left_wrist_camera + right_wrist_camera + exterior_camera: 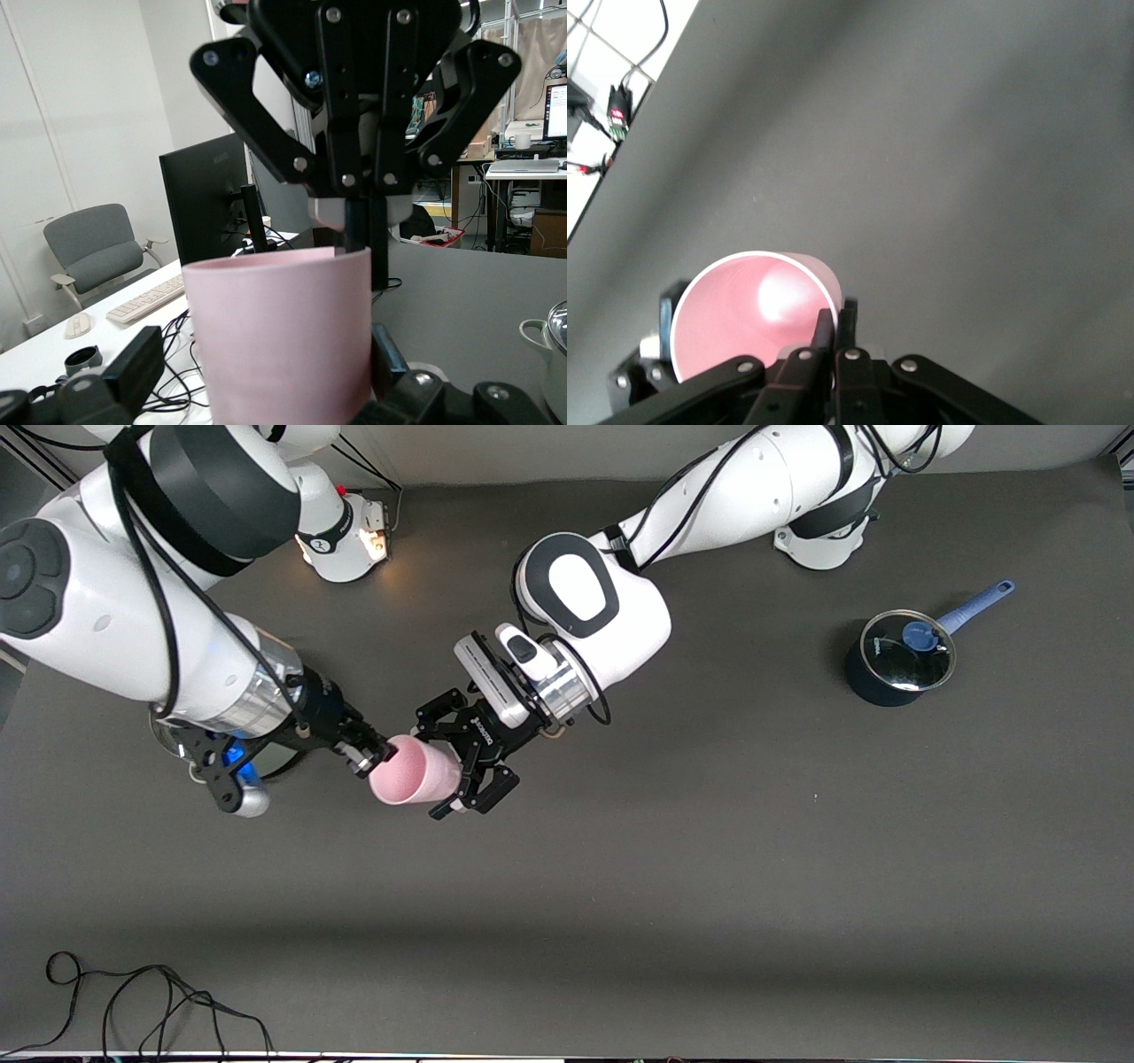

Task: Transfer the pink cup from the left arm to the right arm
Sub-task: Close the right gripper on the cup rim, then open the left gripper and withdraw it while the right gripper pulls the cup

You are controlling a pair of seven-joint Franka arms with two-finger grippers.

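Note:
The pink cup [412, 772] hangs on its side above the middle of the table, its mouth toward the right arm. My right gripper [372, 757] is shut on the cup's rim, one finger inside and one outside [835, 314]. My left gripper [434, 771] stands around the cup's base end. In the left wrist view the cup [279, 336] fills the space between the left gripper's fingers [133, 372], with a gap showing on one side. The right wrist view looks into the cup's mouth [744, 310].
A dark pot with a glass lid and a blue handle [897, 657] stands toward the left arm's end. A second pot [232, 766] is mostly hidden under the right arm. A loose black cable [133, 1001] lies near the front camera's edge.

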